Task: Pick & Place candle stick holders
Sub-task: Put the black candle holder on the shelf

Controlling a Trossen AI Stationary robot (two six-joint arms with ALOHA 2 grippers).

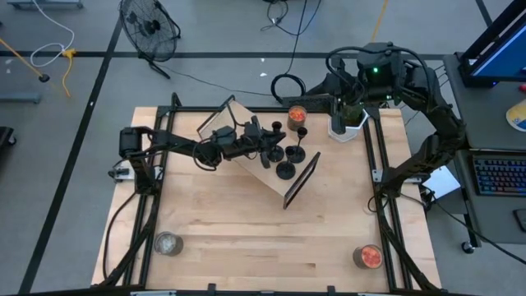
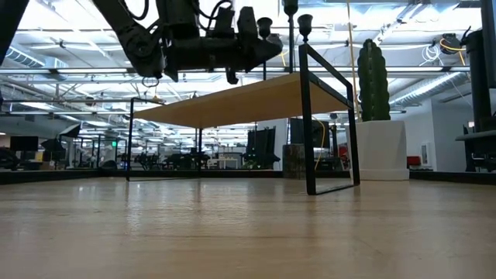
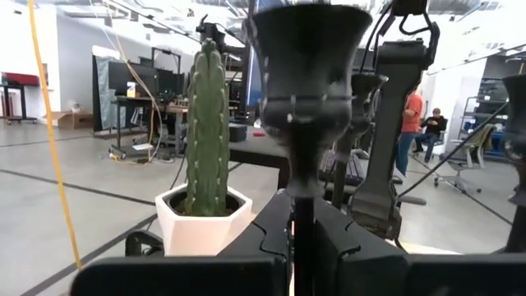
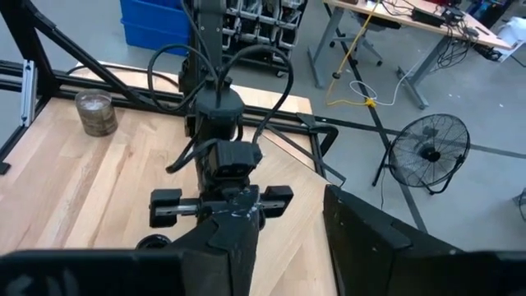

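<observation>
Several small black candle stick holders stand on their round bases on a raised wooden stand (image 1: 251,177) at mid table: one (image 1: 277,127) at the far side, one (image 1: 302,131) beside it, and one (image 1: 285,170) nearer. My left gripper (image 1: 267,148) reaches over the stand from the left and is shut on one holder (image 3: 308,74), whose cup fills the left wrist view. My right gripper (image 4: 220,247) waits part open and empty at the far right, near the cactus pot. My left gripper pinches the holder's thin stem (image 3: 302,215) between its two fingers, just below the cup. The fingers come level from the table's left side and lie across the stem. The holder stands upright; my fingers hide its base, so I cannot tell whether it is lifted.
A white pot with a green cactus (image 1: 345,123) and a glass jar with orange filling (image 1: 297,113) stand at the far right. A silvery-grey jar (image 1: 168,243) is near left, another orange-filled jar (image 1: 368,256) near right. The stand has black frame ends (image 1: 302,181).
</observation>
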